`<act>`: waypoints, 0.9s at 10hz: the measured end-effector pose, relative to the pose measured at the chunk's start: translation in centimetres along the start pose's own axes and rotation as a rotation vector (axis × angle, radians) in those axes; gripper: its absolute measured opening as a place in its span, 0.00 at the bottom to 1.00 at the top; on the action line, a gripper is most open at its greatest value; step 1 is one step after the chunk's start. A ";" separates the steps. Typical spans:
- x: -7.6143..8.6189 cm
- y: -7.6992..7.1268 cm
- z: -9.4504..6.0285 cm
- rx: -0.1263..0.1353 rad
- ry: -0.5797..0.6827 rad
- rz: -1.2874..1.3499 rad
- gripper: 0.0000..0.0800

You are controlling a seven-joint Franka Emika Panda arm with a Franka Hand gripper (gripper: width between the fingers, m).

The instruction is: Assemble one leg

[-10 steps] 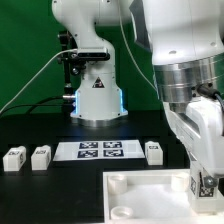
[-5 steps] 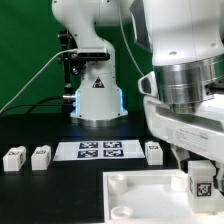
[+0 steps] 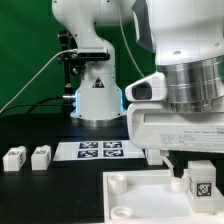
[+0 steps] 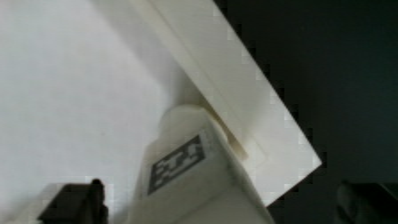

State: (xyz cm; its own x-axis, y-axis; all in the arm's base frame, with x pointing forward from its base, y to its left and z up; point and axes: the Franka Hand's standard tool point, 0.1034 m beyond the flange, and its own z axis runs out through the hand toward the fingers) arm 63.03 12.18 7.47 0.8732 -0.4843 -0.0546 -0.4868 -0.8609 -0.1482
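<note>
Four legs [image 3: 15,158] [image 3: 40,157] [image 3: 200,184], one white square tray piece [image 3: 130,184], one marker board [image 3: 100,150]

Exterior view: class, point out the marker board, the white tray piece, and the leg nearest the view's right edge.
Marker board [image 3: 98,150], exterior view, its middle.
White tray piece [image 3: 150,198], exterior view, bare inner face.
Leg [image 3: 201,184], exterior view, its tagged front face.

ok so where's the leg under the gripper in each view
Exterior view: the leg stands low on the exterior view's right, under the gripper, at a corner of the white tray piece.
Wrist view: the leg shows its tag between the dark fingertips, beside the white tray piece's raised rim.
Shared landmark: the white tray piece's rim.
</note>
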 end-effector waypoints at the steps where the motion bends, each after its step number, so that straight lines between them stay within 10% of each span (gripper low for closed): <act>1: 0.0 0.1 0.0 -0.004 0.001 -0.094 0.81; 4: 0.0 0.0 -0.1 -0.041 0.014 -0.299 0.81; 9: 0.2 0.3 0.0 -0.031 0.014 0.085 0.37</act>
State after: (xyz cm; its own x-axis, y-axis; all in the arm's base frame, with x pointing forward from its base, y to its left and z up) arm 63.03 11.84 7.43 0.8285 -0.5575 -0.0521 -0.5596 -0.8211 -0.1126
